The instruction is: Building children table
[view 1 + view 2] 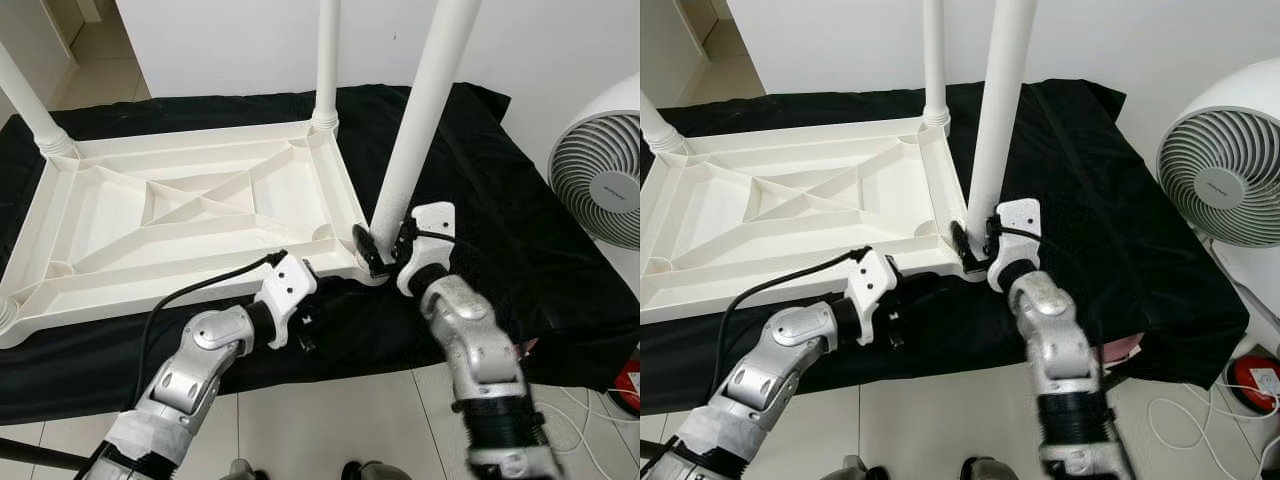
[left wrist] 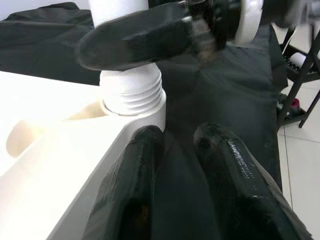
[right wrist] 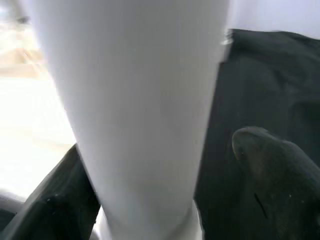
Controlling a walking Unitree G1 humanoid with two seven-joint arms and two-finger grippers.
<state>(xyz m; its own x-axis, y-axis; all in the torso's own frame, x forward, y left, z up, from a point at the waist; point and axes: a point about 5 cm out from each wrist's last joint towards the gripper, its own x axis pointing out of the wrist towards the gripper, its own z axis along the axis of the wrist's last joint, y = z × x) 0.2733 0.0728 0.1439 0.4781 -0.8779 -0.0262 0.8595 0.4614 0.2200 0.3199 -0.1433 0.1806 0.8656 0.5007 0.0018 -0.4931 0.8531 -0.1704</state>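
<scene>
leg (image 1: 425, 110) between right hand's open fingers near ridged base, seated in tabletop (image 1: 190, 215) corner socket. left hand (image 2: 182, 165) nearly closed, empty, beside corner. risk: tilted leg cross-threads.

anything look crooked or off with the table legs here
Yes: the near leg at the right claw leans away from the upturned tabletop, while the far corner leg stands straight. In the left wrist view its ridged collar shows above the socket.

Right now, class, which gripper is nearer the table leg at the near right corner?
Right. The right gripper straddles the base of the leg, one finger on each side. The left gripper sits beside the tabletop edge, short of the leg.
</scene>
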